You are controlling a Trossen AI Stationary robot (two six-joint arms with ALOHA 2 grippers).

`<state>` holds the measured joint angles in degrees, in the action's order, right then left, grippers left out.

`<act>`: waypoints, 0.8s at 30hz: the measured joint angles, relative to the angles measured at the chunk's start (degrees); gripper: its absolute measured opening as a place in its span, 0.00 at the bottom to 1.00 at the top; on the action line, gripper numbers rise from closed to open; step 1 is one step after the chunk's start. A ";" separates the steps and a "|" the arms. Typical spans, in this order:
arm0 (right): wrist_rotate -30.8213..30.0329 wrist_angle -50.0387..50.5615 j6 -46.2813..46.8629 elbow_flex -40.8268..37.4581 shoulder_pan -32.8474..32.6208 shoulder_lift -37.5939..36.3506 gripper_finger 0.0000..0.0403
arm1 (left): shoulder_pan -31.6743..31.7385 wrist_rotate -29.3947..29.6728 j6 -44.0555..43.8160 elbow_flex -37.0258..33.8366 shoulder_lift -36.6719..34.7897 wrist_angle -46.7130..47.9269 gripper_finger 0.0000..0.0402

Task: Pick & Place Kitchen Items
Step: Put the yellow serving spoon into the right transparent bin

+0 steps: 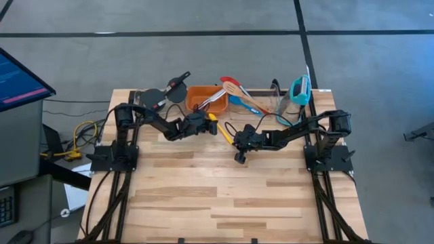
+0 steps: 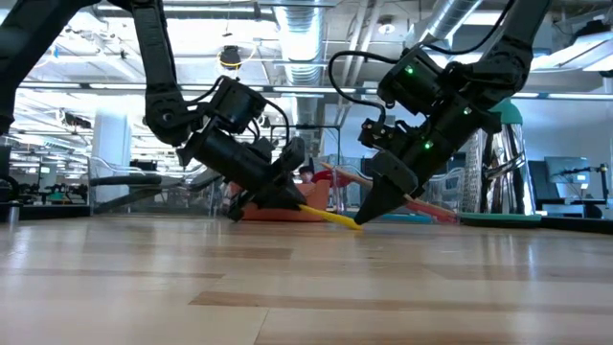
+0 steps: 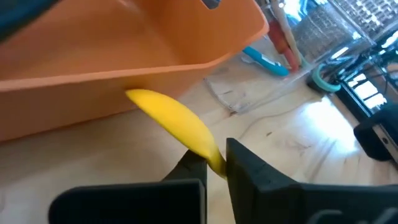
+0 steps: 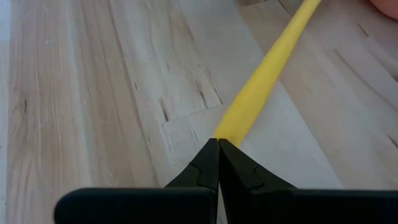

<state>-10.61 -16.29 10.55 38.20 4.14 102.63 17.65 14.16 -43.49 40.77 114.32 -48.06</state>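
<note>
A yellow spoon (image 1: 222, 130) lies between my two grippers, just in front of the orange bin (image 1: 201, 97). Its bowl (image 3: 168, 115) is beside the bin's near wall (image 3: 124, 68). Its handle (image 4: 267, 68) runs toward the table's right and near side. My left gripper (image 1: 211, 122) is shut on the spoon at the bowl end. My right gripper (image 1: 235, 140) is shut on the handle's free end. In the low view the spoon (image 2: 330, 216) slants down from my left gripper (image 2: 292, 196) to my right gripper (image 2: 360, 223). My left gripper pinches the spoon's neck (image 3: 214, 163), just behind the bowl, between its two fingers (image 3: 245, 165). It comes slanting down from the table's left. The bowl sticks out past the fingertips toward the bin. My right gripper pinches the free end of the handle (image 4: 225, 132) at its fingertips (image 4: 205, 163). It comes slanting down from the table's right, and the fingers lie along the handle. That end is close to the table top; whether it touches, I cannot tell.
Metal tongs (image 1: 213, 100) lie in the orange bin. Black spatulas (image 1: 169, 90) lie at the far left. A red spoon (image 1: 229, 81), a wooden spoon (image 1: 239, 93), a blue spoon (image 1: 241, 105) and a teal utensil (image 1: 300, 88) lie by the clear bins (image 1: 274, 102) at the far right.
</note>
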 joint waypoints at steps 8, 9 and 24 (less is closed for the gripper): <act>0.12 0.00 0.00 0.00 -0.01 0.00 0.00 | -0.99 -0.83 4.35 -0.02 -0.06 -0.36 0.01; 0.36 0.00 0.00 0.00 -0.02 0.00 0.00 | -1.20 -0.71 5.11 -0.03 -0.10 -0.49 0.01; 2.41 0.21 0.00 0.05 -0.45 -0.70 0.00 | -2.45 -2.14 11.91 -1.14 -4.67 -0.75 0.00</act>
<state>-8.21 -16.08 10.55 38.24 3.69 101.93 15.20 12.01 -31.58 39.63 109.64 -48.80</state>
